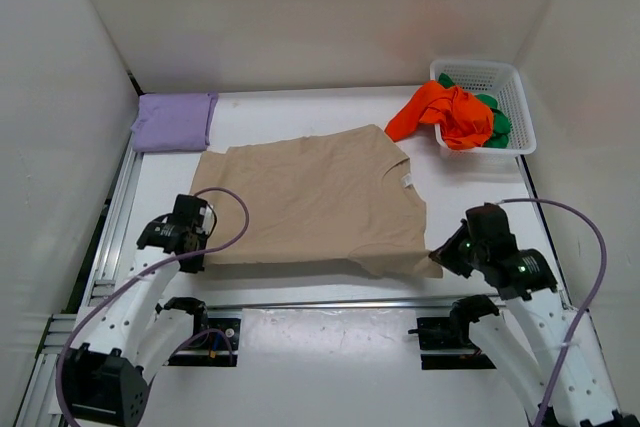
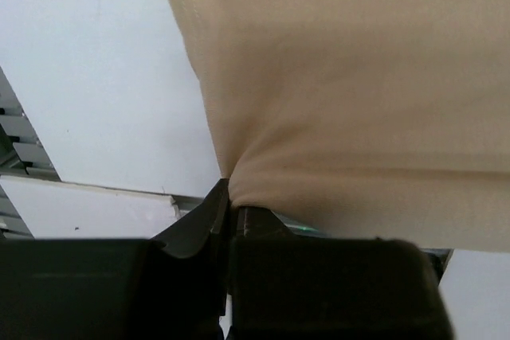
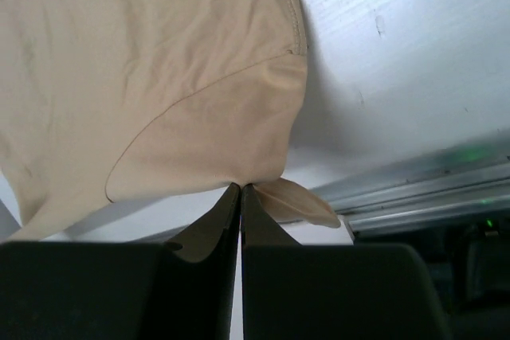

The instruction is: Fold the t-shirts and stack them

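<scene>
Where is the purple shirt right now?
In the top view, the lavender t-shirt lies folded at the far left corner of the table, just beyond the far left corner of the spread beige t-shirt.

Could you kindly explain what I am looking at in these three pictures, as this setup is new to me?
A left robot arm and a right robot arm stand at the near edge of a white table. The wide picture looks down from above; the other two come from wrist cameras. A beige t-shirt lies flat in the middle; the left end effector and right end effector each pinch a near corner. A folded lavender t-shirt lies far left. An orange-red t-shirt spills from a white basket, a green t-shirt inside.
</scene>
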Tool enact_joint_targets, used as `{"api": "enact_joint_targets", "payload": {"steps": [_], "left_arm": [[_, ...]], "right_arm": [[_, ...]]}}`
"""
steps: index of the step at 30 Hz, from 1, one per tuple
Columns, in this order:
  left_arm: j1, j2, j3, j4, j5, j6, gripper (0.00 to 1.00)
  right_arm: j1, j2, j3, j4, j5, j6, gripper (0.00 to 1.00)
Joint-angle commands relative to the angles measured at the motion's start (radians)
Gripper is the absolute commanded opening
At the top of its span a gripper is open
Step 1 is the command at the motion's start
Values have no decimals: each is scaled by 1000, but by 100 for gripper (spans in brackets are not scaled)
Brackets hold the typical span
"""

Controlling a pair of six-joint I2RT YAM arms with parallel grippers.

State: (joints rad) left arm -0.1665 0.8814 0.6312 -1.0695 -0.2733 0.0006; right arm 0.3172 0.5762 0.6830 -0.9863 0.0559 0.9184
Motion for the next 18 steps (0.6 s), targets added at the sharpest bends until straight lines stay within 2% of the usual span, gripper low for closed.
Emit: {"api": "enact_joint_targets", "payload": {"steps": [1, 4, 6, 7, 8, 9, 10, 11, 12, 13, 14, 16, 17, 18], "left_arm": [[18, -62, -7, -75, -14, -1, 11], [28, -82, -7, -67, 19, -1, 10], [38, -27, -7, -25, 48, -1, 10], [53, 6, 34, 47, 58, -1, 10], [53, 49, 65, 84, 69, -1, 10], [67, 162, 114, 118, 80, -1, 10], [77, 233, 266, 146, 94, -1, 10], [78, 311, 377, 160, 94, -1, 10], [91, 476, 506, 149, 109, -1, 10], [107, 560, 808, 126, 121, -1, 10], [117, 641, 972, 97, 132, -1, 10], [131, 846, 1283, 63, 132, -1, 10], [131, 899, 1551, 54, 123, -1, 10], [131, 941, 1652, 54, 103, -1, 10]], "right_arm": [[3, -67, 81, -193, 58, 30, 1], [3, -61, 102, -180, 71, 16, 1], [3, 35, 102, -71, 59, -16, 1], [3, 91, 115, -16, 29, -36, 1], [-24, 238, 147, 111, 0, -115, 1], [-47, 336, 205, 153, -33, -157, 1], [-76, 441, 412, 178, -72, -197, 1], [-126, 669, 561, 178, -117, -232, 1], [-144, 785, 736, 135, -170, -287, 1], [-156, 897, 933, 91, -171, -300, 1], [-177, 1112, 1367, 45, -171, -300, 1], [-210, 1305, 1798, -14, -230, -253, 1], [-248, 1423, 1955, 6, -255, -201, 1], [-268, 1436, 2034, 141, -284, -144, 1]]}}
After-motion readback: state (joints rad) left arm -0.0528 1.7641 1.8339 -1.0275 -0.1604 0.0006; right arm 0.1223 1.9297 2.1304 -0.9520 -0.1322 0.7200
